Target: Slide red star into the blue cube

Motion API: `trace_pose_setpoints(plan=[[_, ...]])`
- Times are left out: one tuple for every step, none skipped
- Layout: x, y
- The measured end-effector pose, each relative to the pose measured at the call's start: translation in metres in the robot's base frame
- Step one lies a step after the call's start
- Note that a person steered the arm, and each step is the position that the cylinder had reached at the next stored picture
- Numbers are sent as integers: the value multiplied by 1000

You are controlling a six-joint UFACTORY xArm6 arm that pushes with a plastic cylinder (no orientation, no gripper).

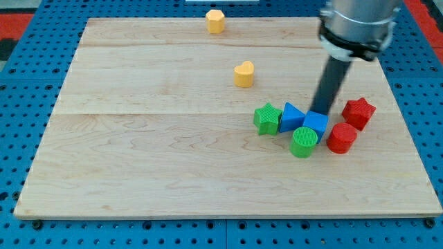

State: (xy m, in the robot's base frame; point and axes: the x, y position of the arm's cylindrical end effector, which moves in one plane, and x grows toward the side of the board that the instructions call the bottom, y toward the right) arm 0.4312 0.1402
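No gripper is fitted, so nothing is held. My tip (321, 111) is seen just behind the blue cube (316, 123). The red star (358, 112) is found to the view's right of both, w/ a small gap.

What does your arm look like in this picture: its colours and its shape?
A wide grey metal cylinder with a dark band near its base enters from the view's top. A straight black rod comes out below it, narrowing slightly to my tip. No cables or markings show.
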Motion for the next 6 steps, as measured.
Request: trace_pose_setpoints(plan=[[-41, 5], [-67, 73], [-66, 97], [-14, 102], [17, 63], [54, 15]])
